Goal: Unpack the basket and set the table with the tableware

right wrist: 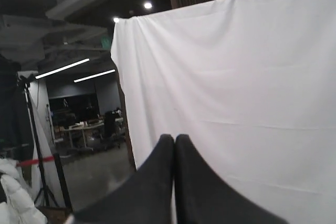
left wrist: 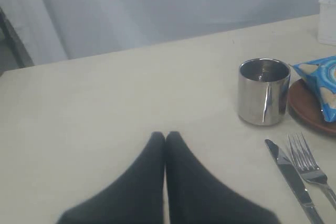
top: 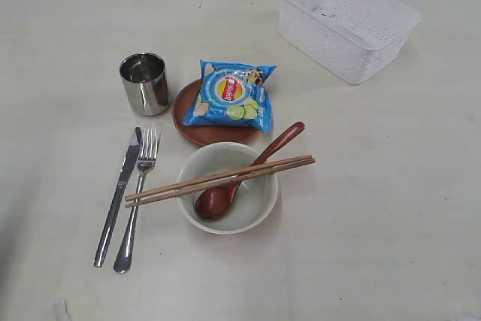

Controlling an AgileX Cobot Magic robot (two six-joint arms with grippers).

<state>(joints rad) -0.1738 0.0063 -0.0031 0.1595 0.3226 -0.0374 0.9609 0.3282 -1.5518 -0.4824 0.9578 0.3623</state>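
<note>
You are holding the left gripper (left wrist: 166, 135) pressed together over the pale cream table (top: 391, 223), nearer the shiny steel cup (left wrist: 264, 95) — the right gripper (right wrist: 174, 138), equally closed, is pointing off at a white curtain (right wrist: 252, 77).

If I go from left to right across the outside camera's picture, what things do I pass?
Knife → fork → bowl → basket. The cup, plate, chip bag, spoon and chopsticks overlap these sideways, so I skip them.
</note>
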